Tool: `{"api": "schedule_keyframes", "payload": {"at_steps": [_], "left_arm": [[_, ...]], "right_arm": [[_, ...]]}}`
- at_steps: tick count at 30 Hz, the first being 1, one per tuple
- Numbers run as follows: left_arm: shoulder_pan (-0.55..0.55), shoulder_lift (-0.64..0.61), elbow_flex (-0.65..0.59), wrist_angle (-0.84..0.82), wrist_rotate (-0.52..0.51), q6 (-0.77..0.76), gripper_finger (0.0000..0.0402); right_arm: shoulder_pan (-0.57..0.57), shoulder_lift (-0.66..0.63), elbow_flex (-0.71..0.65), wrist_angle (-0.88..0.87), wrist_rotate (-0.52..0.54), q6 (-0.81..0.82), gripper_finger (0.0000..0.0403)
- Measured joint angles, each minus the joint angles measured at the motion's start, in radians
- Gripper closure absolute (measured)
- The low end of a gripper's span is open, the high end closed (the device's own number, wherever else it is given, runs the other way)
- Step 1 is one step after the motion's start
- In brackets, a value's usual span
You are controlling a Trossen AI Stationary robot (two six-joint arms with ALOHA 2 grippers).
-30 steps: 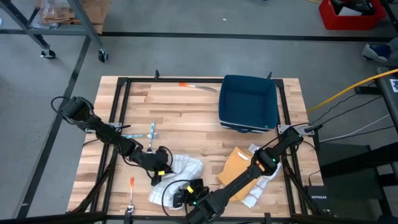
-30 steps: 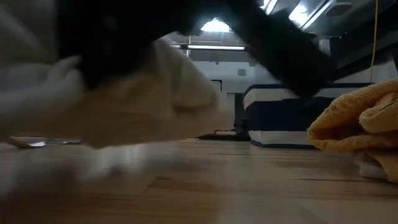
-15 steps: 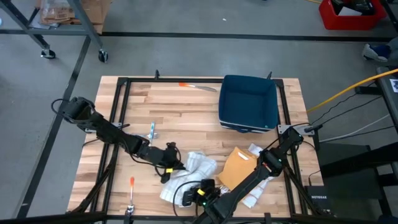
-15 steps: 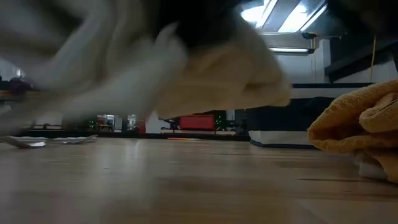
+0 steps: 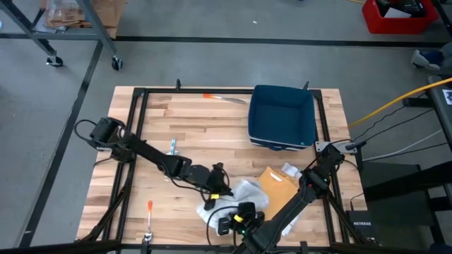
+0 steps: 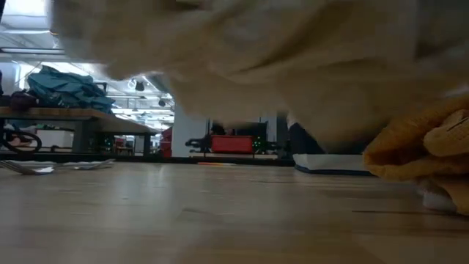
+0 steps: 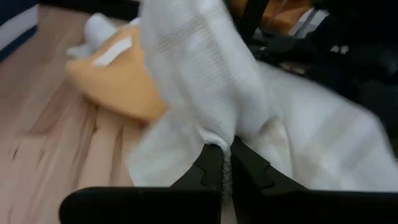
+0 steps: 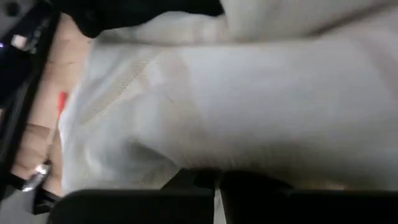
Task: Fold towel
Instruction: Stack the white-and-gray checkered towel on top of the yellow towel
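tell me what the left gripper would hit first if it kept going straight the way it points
Probably the orange towel. The left gripper is shut on the white towel, and past that cloth the orange one lies ahead; depth is hard to judge.

- Bare boards across the table (image 5: 205, 123) middle give free passage
- Blue bin (image 5: 282, 116) blocks the far right
- Yellow cloth (image 5: 272, 187) and white towel (image 5: 244, 197) crowd the near edge
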Motion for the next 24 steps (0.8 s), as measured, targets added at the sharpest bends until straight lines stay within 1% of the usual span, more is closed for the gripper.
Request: {"api": "schedule_keyframes", "payload": {"at_steps": [4, 10, 16, 18, 22, 24], "left_arm": [[0.010, 0.040, 0.071, -0.001, 0.018, 0.021, 0.0400], [0.026, 0.054, 0.108, -0.002, 0.039, 0.027, 0.0400], [0.055, 0.058, 0.109, 0.008, 0.045, 0.027, 0.0400], [0.063, 0.062, 0.111, 0.011, 0.045, 0.027, 0.0400], [0.066, 0.075, 0.111, 0.012, 0.044, 0.026, 0.0400], [0.062, 0.086, 0.111, 0.037, 0.044, 0.025, 0.0400]], "right_arm": [[0.012, -0.018, 0.000, -0.077, -0.046, 0.000, 0.0399], [0.027, -0.043, 0.000, -0.184, -0.099, -0.004, 0.0397], [0.036, -0.054, -0.007, -0.186, -0.114, -0.026, 0.0397], [0.036, -0.053, -0.012, -0.187, -0.134, -0.027, 0.0397], [0.041, -0.053, -0.015, -0.187, -0.145, -0.027, 0.0399], [0.045, -0.053, -0.015, -0.187, -0.151, -0.027, 0.0399]]}}
